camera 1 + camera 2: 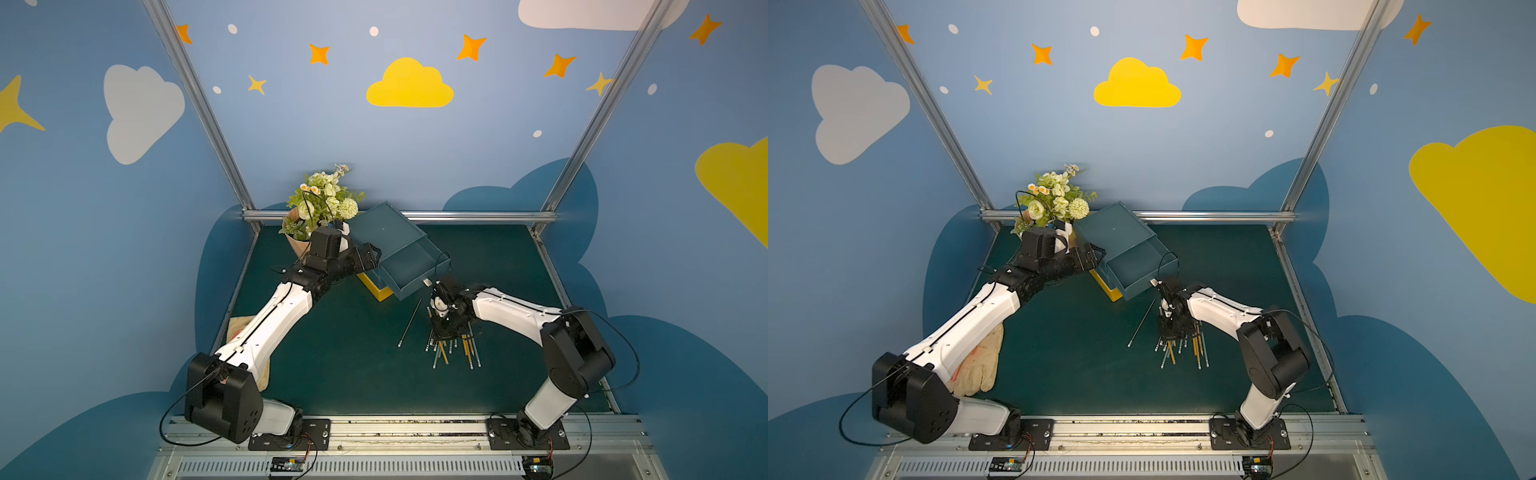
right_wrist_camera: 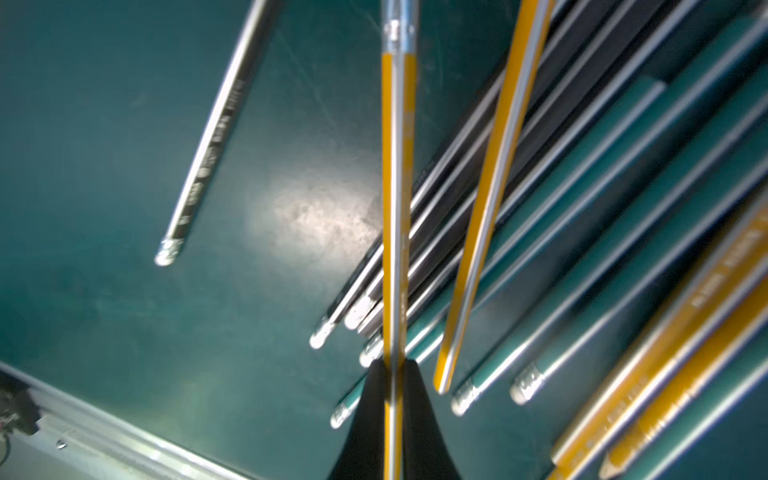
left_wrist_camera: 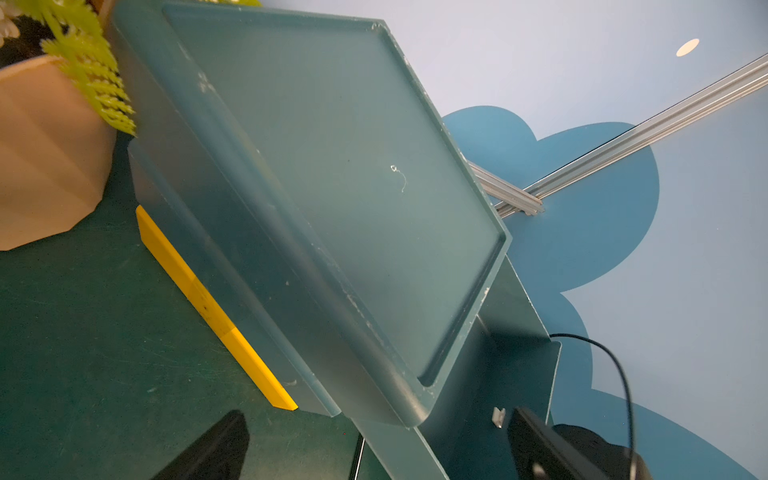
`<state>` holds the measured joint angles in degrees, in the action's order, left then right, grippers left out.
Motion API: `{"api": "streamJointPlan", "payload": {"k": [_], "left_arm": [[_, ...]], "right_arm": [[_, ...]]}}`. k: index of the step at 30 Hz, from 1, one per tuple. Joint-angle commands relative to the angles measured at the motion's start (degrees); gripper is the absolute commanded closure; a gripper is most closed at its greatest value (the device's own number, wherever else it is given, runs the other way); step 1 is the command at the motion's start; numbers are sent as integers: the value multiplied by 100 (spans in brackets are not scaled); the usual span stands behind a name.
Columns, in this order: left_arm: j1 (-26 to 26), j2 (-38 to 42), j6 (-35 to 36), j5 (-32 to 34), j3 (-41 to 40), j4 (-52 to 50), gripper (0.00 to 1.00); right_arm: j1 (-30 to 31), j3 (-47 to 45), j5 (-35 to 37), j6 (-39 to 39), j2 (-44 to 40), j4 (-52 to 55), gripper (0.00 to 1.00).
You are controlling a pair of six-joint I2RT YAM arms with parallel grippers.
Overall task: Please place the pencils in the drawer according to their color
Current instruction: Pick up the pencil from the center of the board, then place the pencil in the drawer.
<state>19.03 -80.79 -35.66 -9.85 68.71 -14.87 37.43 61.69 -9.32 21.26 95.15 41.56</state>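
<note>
The pencils (image 1: 453, 351) (image 1: 1183, 351) lie in a loose pile on the green mat, with yellow, black and grey-green ones mixed. One black pencil (image 1: 409, 322) (image 2: 212, 133) lies apart to the pile's left. My right gripper (image 2: 392, 376) points down over the pile, shut on a yellow pencil (image 2: 397, 187) that runs between its fingers, slightly above the others. The teal drawer (image 1: 409, 266) (image 1: 1138, 266) stands pulled out of its cabinet (image 3: 332, 166), with nothing seen inside. A yellow drawer (image 1: 376, 289) pokes out beneath. My left gripper (image 3: 374, 457) is open beside the cabinet's corner.
A potted bunch of flowers (image 1: 320, 203) stands behind my left arm at the back. A beige glove (image 1: 980, 365) lies under that arm at the mat's left edge. A metal rail (image 1: 399, 428) runs along the front.
</note>
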Motion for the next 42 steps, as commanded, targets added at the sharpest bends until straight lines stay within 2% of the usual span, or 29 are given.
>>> {"api": "streamJointPlan", "payload": {"k": [1,10,18,25,29,35,42], "left_arm": [[3,-66,-12,-35,-33,144,0],[6,-134,-46,-39,80,193,0],[12,-242,-46,-70,287,204,0],[9,-347,-58,-74,393,213,0],[7,-402,-88,-108,424,214,0],[8,-459,-88,-123,464,187,0],[19,-503,-80,-118,494,156,0]], "right_arm": [[-17,-30,-170,148,-414,305,100],[-169,-246,-445,312,-1487,1007,100],[-653,-37,-557,479,-2651,1889,100],[-965,543,-571,810,-3345,1480,100],[-1071,1148,-894,991,-3000,1167,100],[-1070,1488,-1325,1909,-2327,-393,100],[-1036,1742,-993,2900,-1535,-1863,100]]}}
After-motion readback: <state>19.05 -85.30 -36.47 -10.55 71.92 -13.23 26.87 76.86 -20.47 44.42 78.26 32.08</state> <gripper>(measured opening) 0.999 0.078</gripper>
